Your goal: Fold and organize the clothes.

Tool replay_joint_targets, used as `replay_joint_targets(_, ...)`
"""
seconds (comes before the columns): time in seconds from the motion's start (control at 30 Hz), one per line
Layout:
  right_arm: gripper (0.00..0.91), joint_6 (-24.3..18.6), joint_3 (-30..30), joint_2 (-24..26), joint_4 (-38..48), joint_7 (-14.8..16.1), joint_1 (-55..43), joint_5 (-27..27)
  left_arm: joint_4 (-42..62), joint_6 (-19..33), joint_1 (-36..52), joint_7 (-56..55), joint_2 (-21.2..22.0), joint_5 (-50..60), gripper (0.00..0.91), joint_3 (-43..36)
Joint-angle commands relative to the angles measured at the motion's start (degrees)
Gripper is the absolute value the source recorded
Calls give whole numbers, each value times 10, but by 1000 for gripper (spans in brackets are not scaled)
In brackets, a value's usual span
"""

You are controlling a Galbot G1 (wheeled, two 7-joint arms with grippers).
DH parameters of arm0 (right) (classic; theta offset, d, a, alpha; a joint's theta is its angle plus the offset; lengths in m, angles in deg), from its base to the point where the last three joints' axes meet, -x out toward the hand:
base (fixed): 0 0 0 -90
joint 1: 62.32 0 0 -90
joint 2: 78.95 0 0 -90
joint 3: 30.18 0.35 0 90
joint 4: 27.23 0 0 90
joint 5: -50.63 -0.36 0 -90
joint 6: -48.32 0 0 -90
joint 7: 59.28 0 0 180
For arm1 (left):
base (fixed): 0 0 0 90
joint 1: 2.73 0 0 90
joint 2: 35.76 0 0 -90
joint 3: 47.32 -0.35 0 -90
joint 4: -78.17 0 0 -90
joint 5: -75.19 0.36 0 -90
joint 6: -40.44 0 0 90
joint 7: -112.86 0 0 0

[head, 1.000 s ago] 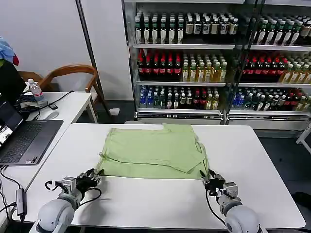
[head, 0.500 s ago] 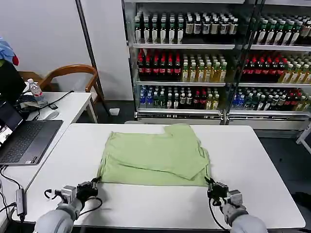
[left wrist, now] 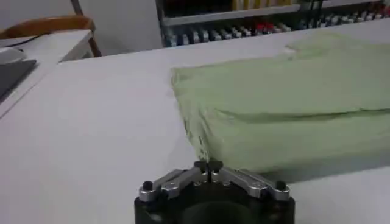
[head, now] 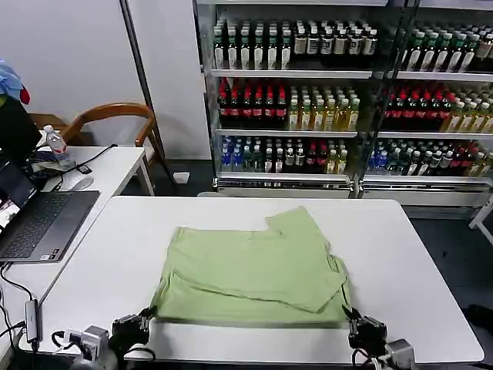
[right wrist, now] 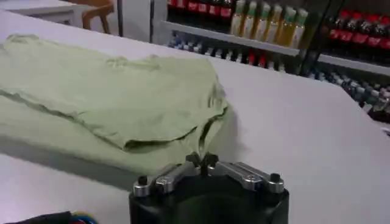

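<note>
The clothes are one light green shirt (head: 254, 270), lying folded on the white table (head: 100, 262) with its hem near the front edge and one sleeve pointing to the far side. My left gripper (head: 145, 317) is shut on the shirt's near left corner. In the left wrist view the left gripper (left wrist: 208, 164) pinches the edge of the green fabric (left wrist: 286, 103). My right gripper (head: 353, 320) is shut on the near right corner. The right wrist view has the right gripper (right wrist: 201, 160) closed on a thin fold of the shirt (right wrist: 109, 97).
A laptop (head: 38, 223) sits on a side table to the left, with a water bottle (head: 56, 146) and cables beside it. Behind it stands a wooden chair (head: 115, 116). Coolers full of drink bottles (head: 308, 100) line the far wall.
Both grippers have drawn back toward the table's front edge, dragging the shirt's near hem with them. The shirt now lies closer to me and its far sleeve has slid along.
</note>
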Motion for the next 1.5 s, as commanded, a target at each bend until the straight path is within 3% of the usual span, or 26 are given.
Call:
replay_joint_targets(0.03, 907, -4, 38, 5, -52, 0, 62, 15, -80, -2, -115, -11, -15, 40, 907, 24)
replay_joint_targets(0.2, 907, 37, 49, 15, -112, 7, 9, -5, -77, 1, -44, -12, -48, 5, 907, 57)
replay_joint_targets(0.33, 907, 55, 52, 37, -97, -6, -78, -54, -48, 11, 28, -3, -76, -44, 907, 69)
replay_joint_targets(0.5, 907, 92, -93, 14, 54, -59, -325, -99, 55, 30, 185, 3, -78, -75, 907, -13)
replay_joint_targets(0.67, 907, 94, -193, -33, 205, -75, -501, -98, 140, 23, 304, 3, -69, -85, 907, -72)
replay_joint_targets(0.93, 907, 102, -248, -116, 380, -61, -630, -86, 228, 30, 376, 8, -74, -96, 907, -128)
replay_joint_targets(1.3, 907, 41, -261, -201, 595, -41, -748, -64, 296, 55, 443, 10, -59, -108, 907, -182)
replay_joint_targets(1.5, 907, 25, -265, -226, 669, -25, -773, -50, 353, 61, 477, 18, -41, -102, 907, -210)
